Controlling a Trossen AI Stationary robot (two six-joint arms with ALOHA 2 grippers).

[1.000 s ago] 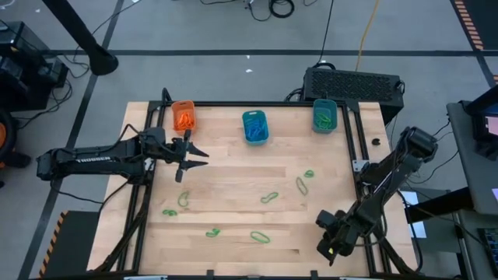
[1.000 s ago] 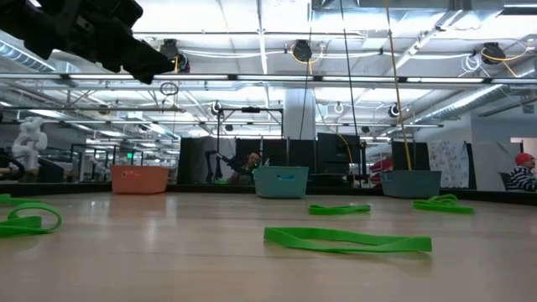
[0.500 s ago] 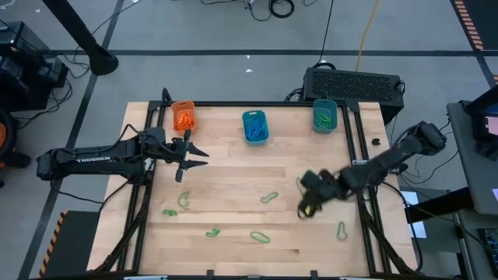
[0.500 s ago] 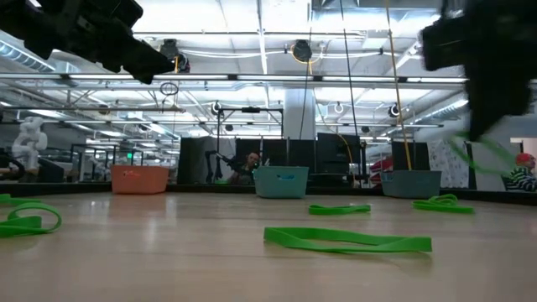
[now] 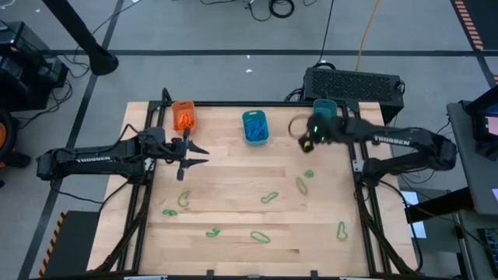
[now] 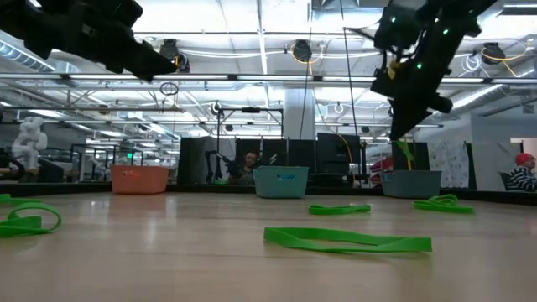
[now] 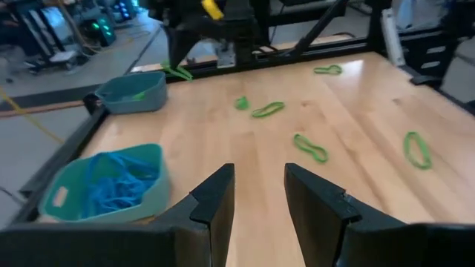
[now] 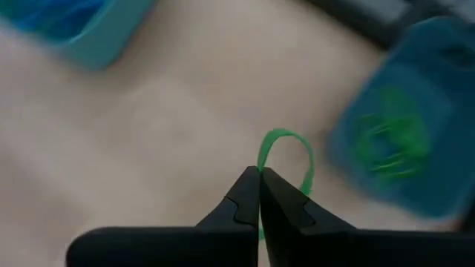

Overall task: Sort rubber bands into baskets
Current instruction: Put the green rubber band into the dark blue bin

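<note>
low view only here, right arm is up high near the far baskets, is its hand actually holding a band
Observer: Yes. The right wrist view shows the right hand shut on a green rubber band, the loop sticking out past the fingertips.
Operator: which basket is it near
Observer: From above, it hangs beside the right teal basket, which already has green bands in it; the hand is not over it yet.
Operator: and the left hand
Observer: The left hand is open and empty, below the orange basket.
</note>
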